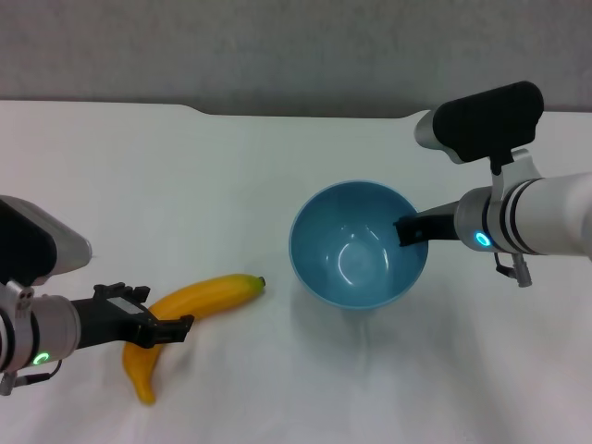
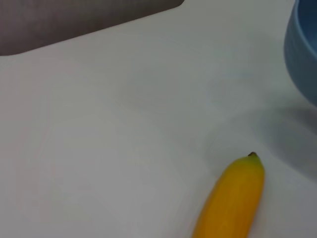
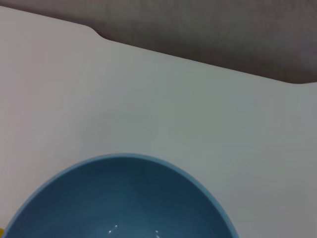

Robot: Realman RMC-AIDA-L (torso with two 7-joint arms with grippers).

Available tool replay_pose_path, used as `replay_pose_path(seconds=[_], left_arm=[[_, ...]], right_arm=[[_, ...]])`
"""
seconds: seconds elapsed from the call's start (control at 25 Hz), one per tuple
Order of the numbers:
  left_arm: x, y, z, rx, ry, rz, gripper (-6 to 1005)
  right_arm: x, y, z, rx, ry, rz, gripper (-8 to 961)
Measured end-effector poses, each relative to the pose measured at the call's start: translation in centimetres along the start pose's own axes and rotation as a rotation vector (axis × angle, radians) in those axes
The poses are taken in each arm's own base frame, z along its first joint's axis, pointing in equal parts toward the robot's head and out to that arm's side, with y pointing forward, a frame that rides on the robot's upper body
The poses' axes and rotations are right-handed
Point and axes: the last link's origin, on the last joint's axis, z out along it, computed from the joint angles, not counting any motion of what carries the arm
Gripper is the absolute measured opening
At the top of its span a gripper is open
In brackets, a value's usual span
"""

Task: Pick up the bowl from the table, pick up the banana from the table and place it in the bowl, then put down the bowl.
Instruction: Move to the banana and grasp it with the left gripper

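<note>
The light-blue bowl [image 1: 356, 245] is right of centre, with a shadow on the table [image 1: 185, 185] beneath it. My right gripper [image 1: 416, 231] is shut on its right rim, one dark finger inside the wall. The bowl's inside fills the near part of the right wrist view [image 3: 124, 198], and its edge shows in the left wrist view [image 2: 303, 54]. The yellow banana [image 1: 199, 301] lies at the front left, dark tip toward the bowl. My left gripper [image 1: 153, 313] straddles its bend, fingers open. The banana's tip end shows in the left wrist view [image 2: 233, 203].
The table's far edge has a shallow notch [image 1: 305, 113] with a grey wall behind it. White tabletop lies between the banana and the bowl and all around them. Nothing else stands on the table.
</note>
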Motion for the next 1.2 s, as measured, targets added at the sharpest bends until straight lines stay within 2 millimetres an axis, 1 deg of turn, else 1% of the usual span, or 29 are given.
replay_pose_path(seconds=[0.24,0.56,1.2], left_arm=[[0.0,-0.5,1.0,0.034,-0.014,0.001,810],[-0.8,-0.7,1.8,0.034,-0.060,-0.008,786],[-0.6,-0.8,1.7,0.038,-0.052,-0.021,739]], right_arm=[[0.0,0.1,0.0,-0.002,0.000,-0.004,31],[0.1,0.2,-0.3,-0.009,-0.011,-0.014,31],[0.3,0.1,-0.3,-0.009,-0.014,-0.010,31]])
